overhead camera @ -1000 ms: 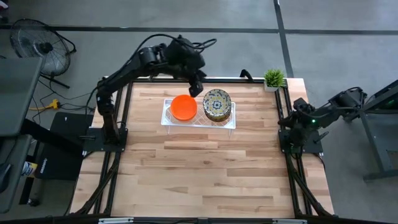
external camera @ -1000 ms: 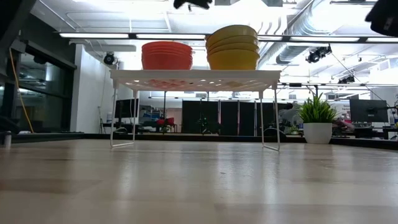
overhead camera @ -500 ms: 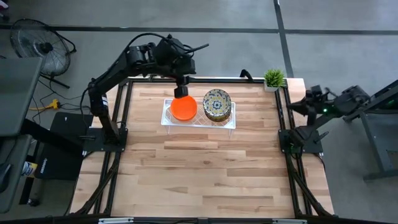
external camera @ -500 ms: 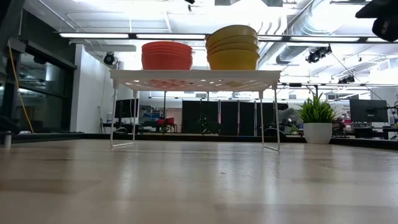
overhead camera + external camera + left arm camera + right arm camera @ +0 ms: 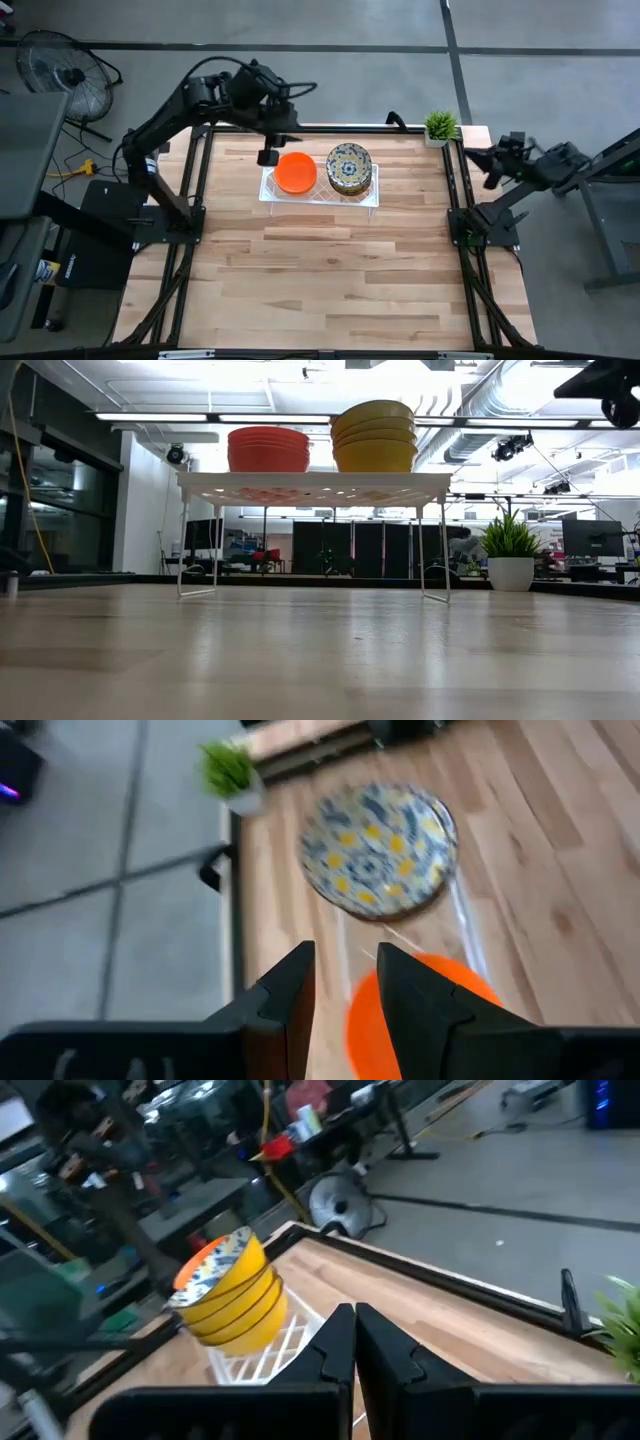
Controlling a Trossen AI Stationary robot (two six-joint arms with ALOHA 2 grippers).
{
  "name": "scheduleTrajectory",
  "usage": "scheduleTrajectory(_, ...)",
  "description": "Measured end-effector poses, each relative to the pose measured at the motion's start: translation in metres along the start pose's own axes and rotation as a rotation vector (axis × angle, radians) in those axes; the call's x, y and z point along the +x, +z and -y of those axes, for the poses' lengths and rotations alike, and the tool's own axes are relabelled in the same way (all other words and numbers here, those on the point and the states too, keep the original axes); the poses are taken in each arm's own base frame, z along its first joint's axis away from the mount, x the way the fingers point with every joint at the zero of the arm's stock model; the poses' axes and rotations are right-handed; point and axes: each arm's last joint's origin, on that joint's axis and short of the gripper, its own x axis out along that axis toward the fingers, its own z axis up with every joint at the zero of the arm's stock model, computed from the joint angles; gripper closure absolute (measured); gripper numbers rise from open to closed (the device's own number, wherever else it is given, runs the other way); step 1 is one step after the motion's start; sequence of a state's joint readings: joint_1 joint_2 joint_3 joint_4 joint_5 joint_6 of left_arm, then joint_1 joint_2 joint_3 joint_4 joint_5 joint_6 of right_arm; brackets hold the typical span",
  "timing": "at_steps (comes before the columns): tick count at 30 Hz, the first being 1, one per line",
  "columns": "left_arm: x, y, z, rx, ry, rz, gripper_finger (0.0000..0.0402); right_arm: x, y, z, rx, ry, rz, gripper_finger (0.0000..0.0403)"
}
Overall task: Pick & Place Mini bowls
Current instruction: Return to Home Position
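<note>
Two stacks of mini bowls sit by their bases on a white lattice tray [image 5: 320,192] that stands on thin legs [image 5: 182,540] at the table's far middle. One stack is orange-red [image 5: 295,172] [image 5: 268,448]. The other is cream with a floral pattern [image 5: 349,168] and is yellow outside [image 5: 374,435]. My left gripper [image 5: 268,157] [image 5: 345,960] hovers just left of the orange stack, open and empty. My right gripper [image 5: 495,165] [image 5: 355,1312] is shut and empty, up over the table's right edge.
A small potted plant [image 5: 439,127] [image 5: 510,555] stands at the table's far right corner. The bare wooden tabletop [image 5: 320,270] stretches from the tray to the near edge. A fan [image 5: 55,65] stands on the floor beyond the table's far left.
My left gripper has swung from over the far side of the gap between the stacks toward the table's left, passing over the orange stack to just left of it. My right arm has lifted and moved toward the far edge. The bowls have stayed put.
</note>
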State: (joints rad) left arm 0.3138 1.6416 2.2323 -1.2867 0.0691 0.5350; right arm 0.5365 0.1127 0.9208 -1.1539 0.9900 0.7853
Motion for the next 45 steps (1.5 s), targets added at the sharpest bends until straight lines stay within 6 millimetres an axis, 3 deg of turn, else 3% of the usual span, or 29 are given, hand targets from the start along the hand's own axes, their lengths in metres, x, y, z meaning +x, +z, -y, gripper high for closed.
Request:
scheduleTrajectory(5, 0.001, -0.024, 0.016, -0.015, -0.029, 0.075, 0.0295, 0.022, -0.033, -0.012, 0.062, -0.024, 0.055, 0.0403)
scheduleTrajectory(14, 0.023, -0.106, 0.071, -0.101, -0.108, 0.464, 0.0296, 0.053, -0.078, -0.036, 0.132, 0.135, 0.211, 0.0403)
scheduleTrajectory(18, 0.016, -0.148, 0.095, -0.157, -0.071, 0.532, 0.0296, 0.061, -0.089, -0.042, 0.141, 0.188, 0.304, 0.0403)
scheduleTrajectory(25, -0.018, -0.198, 0.124, -0.199, 0.079, 0.656, 0.0296, 0.069, -0.111, -0.041, 0.214, 0.338, 0.461, 0.0403)
scheduleTrajectory(30, -0.037, -0.226, 0.142, -0.224, 0.139, 0.782, 0.0295, 0.069, -0.117, -0.037, 0.154, 0.375, 0.547, 0.0403)
scheduleTrajectory(37, -0.034, -0.252, 0.158, -0.272, 0.107, 0.893, 0.0296, 0.067, -0.117, -0.038, -0.001, 0.399, 0.587, 0.0403)
scheduleTrajectory(45, -0.021, -0.266, 0.165, -0.299, 0.102, 0.954, 0.0296, 0.072, -0.122, -0.041, -0.043, 0.503, 0.552, 0.0403)
